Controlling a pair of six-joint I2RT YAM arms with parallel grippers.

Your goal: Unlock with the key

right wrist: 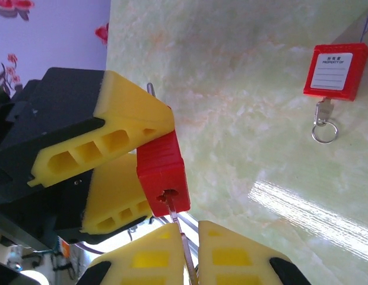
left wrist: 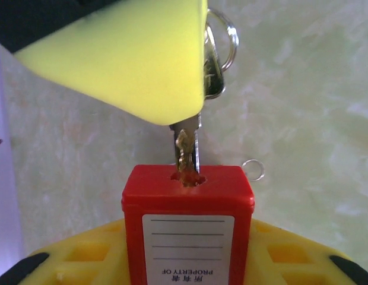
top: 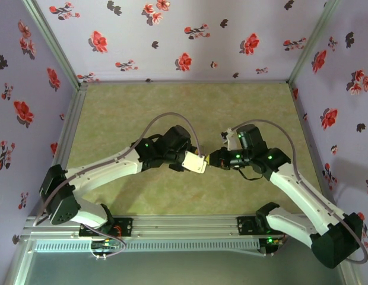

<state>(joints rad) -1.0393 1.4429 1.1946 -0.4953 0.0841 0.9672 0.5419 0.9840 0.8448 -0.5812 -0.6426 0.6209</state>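
Observation:
My left gripper (left wrist: 187,264) is shut on a red padlock (left wrist: 188,225) with a white label, its keyhole end facing outward. In the right wrist view the same padlock (right wrist: 163,172) sits between the left gripper's yellow fingers (right wrist: 107,139). The small metal key (left wrist: 187,148) has its blade tip in the keyhole. My right gripper (right wrist: 193,252) is shut on the key (right wrist: 183,234), whose head and ring (left wrist: 228,41) stick out beside its yellow finger (left wrist: 130,59). From above, both grippers meet over the table's middle, left gripper (top: 193,161) facing right gripper (top: 216,159).
A second red padlock (right wrist: 336,71) lies on the green table (right wrist: 243,89), its own key and ring (right wrist: 324,127) hanging from it. Floral walls (top: 184,35) close in the back and both sides. The arms' bases are on the rail (top: 184,228) at the near edge.

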